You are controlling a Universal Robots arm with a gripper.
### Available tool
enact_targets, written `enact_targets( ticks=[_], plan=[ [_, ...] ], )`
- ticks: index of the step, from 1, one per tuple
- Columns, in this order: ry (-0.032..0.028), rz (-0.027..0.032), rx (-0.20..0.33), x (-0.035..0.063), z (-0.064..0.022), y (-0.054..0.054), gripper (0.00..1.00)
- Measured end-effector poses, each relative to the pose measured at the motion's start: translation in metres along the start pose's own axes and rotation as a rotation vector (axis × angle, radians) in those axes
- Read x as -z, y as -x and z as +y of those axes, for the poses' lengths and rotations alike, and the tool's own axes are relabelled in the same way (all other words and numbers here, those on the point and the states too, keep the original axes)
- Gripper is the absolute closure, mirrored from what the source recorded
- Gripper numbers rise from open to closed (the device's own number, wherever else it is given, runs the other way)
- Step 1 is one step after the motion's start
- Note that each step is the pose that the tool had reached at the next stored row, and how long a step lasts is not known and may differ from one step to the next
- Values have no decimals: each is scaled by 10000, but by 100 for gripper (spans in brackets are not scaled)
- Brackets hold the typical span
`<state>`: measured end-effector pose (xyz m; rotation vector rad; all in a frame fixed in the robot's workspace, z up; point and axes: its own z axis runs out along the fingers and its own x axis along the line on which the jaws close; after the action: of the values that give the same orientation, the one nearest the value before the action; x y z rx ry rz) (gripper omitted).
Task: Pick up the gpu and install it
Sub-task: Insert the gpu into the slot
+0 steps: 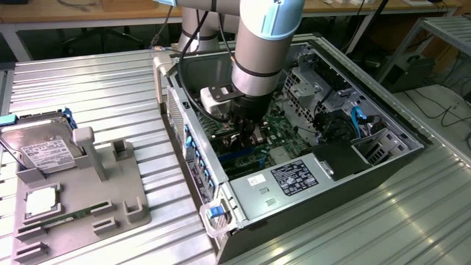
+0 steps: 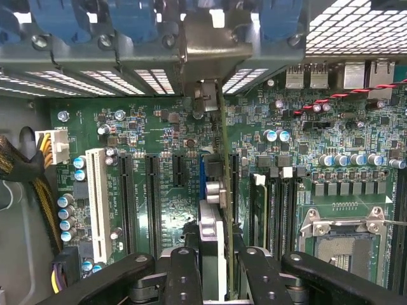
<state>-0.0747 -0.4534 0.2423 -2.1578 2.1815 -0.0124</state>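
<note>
Several obstacles crowd the open computer case [image 1: 372, 93], which lies on its side on a ribbed metal table [image 1: 96, 88]. A row of blue latches [image 2: 130, 16] lines the rear slot openings. A white expansion slot [image 2: 96, 203] and black slots [image 2: 127, 203] sit to one side of the card, with memory slots [image 2: 261, 210] and the bare processor socket [image 2: 346, 238] to the other. A yellow-and-black cable bundle [image 2: 19, 184] curls at the board's edge, and a red-and-black twisted wire [image 2: 343, 95] crosses near the rear ports. The power supply [image 1: 294, 176] sits at the case's end nearest the exterior camera. Beside the case, on the exterior view's left, a grey fixture [image 1: 110, 187] carries a hard drive [image 1: 44, 149] and a green memory stick [image 1: 63, 221].

The arm [image 1: 257, 49] reaches down into the case, its gripper [image 2: 215, 273] closed narrowly on the gpu [image 2: 212, 222], with a finger [image 2: 181, 273] on each face. The card stands on edge over the green motherboard [image 2: 305, 127], showing as a thin strip with a silver metal bracket [image 2: 210, 44] at the rear wall. Whether it sits fully in its slot cannot be told.
</note>
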Motion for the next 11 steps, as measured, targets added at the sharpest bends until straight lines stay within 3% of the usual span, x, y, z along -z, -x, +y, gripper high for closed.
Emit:
enact_targets(
  ticks=[4,11],
  plan=[
    [-3,-14,0,-5,1,0,72],
    [-1,-96,-5,-29,4,-1,72]
  ],
)
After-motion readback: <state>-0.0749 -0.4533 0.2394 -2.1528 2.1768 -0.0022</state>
